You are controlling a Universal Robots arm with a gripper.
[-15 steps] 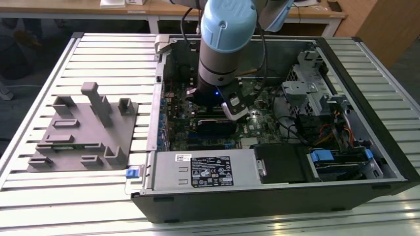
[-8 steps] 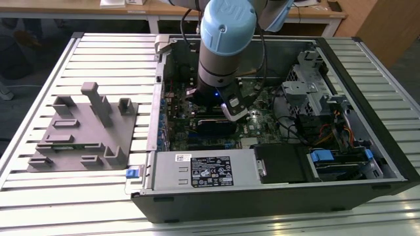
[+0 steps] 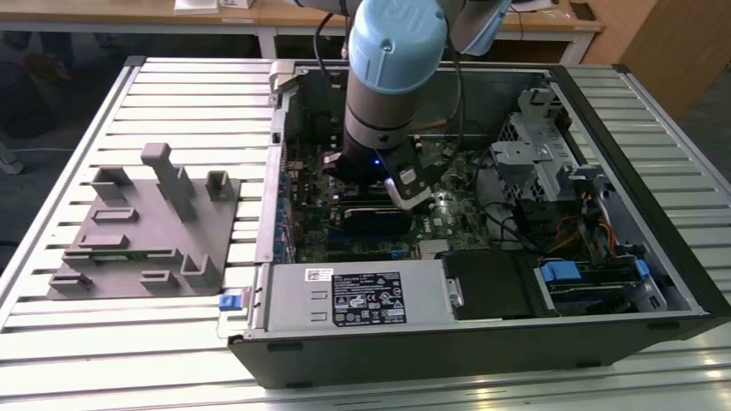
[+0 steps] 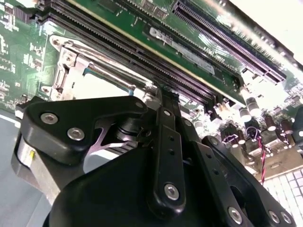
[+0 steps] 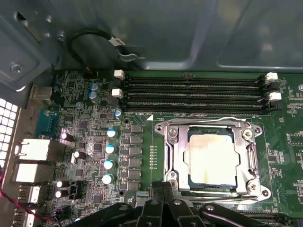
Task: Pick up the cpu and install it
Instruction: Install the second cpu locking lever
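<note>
cpu (image 5: 211, 159) is lying flat in the socket (image 5: 175, 156), silvery top up, inside the metal frame on the motherboard (image 5: 142, 156). It looks level in the first wrist view, with an even dark margin around it. In the second wrist view only a pale sliver of it shows (image 4: 102, 85) past my linkage, next to the socket's metal bracket.

My claw (image 5: 163, 187) is just beside the socket's edge, above the board and not touching the cpu. The fingers (image 4: 166, 101) are pressed together with no gap that I can see, and nothing is between them. So: closed and empty.

Next to the socket are the black memory slots (image 5: 194, 92) with white latches. One long green memory stick (image 4: 189, 52) sits in a slot in the second wrist view. A row of blue-topped capacitors (image 5: 109, 156) runs along the other side of the socket, and the rear I/O ports (image 5: 31, 156) sit at the board edge.

Exterior view: my arm (image 3: 389, 77) comes straight down into the open PC case (image 3: 639, 171), and the claw (image 3: 408, 193) is over the middle of the board. The case lies on its side on a slatted metal table (image 3: 160, 103). The grey tray (image 3: 143, 231) with upright pegs sits on the table at the exterior view's left, well apart from the claw. The power supply (image 3: 354, 295) and blue drive tabs (image 3: 566, 274) run along the near wall of the case.
</note>
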